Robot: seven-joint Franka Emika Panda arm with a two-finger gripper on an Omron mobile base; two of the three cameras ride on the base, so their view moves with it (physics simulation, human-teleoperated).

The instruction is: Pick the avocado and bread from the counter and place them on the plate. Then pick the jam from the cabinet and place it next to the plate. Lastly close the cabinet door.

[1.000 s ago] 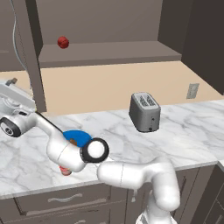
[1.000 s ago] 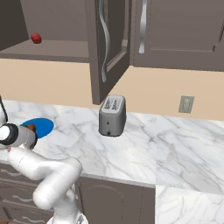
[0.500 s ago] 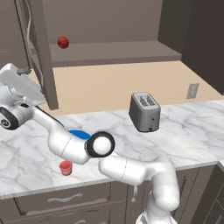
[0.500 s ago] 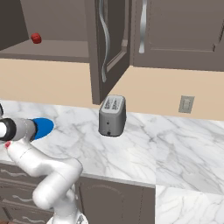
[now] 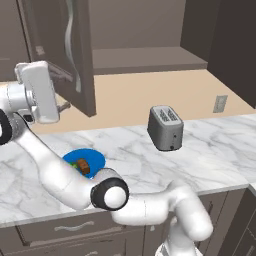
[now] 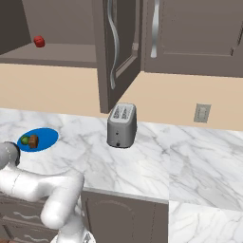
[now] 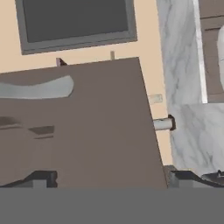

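Note:
On the blue plate (image 5: 96, 158) (image 6: 48, 136) lie the green avocado (image 5: 74, 164) (image 6: 23, 140) and the brown bread (image 5: 83, 167) (image 6: 33, 141), on the white marble counter (image 5: 200, 150). My gripper (image 5: 62, 91) (image 7: 114, 178) is raised at the outer face of the left cabinet door (image 5: 75, 60) (image 7: 87, 131), open, fingers spread wide with nothing between them. The door's curved silver handle (image 5: 70, 30) (image 7: 39, 87) lies just ahead of the fingertips. The cabinet shelf (image 5: 150, 60) shows beyond the door. The jam is hidden. I cannot tell whether the fingers touch the door.
A grey toaster (image 5: 165, 127) (image 6: 122, 126) stands mid-counter, with a wall outlet (image 5: 220, 103) behind it. The right-hand cabinet door (image 6: 114, 57) hangs open. A red rounded object (image 6: 39, 42) sits on the shelf. My arm arcs over the counter's front left.
My arm was already raised at the left door and has moved along with it. That door, edge-on before, has swung to the right and now shows its face. A small red object beside the plate is now hidden.

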